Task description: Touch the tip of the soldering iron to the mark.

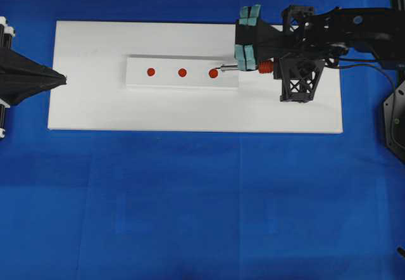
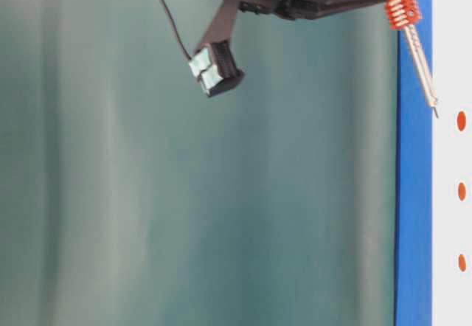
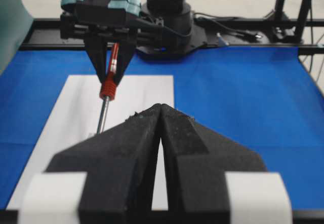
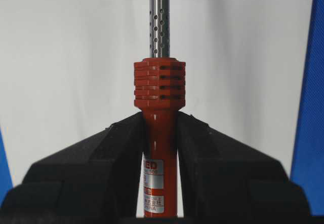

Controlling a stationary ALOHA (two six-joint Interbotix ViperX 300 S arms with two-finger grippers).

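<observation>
White board (image 1: 190, 112) lies on blue table covering (image 1: 190, 204).

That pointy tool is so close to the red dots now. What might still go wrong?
The soldering iron has its tip right by the nearest of three similar red dots; from overhead it seems at the dot's edge, so it might land just off it. The table-level view shows the tip still slightly above the white strip, so pressing down too hard might bend it. The right gripper clamps only the handle, so a push might twist the iron.
</observation>
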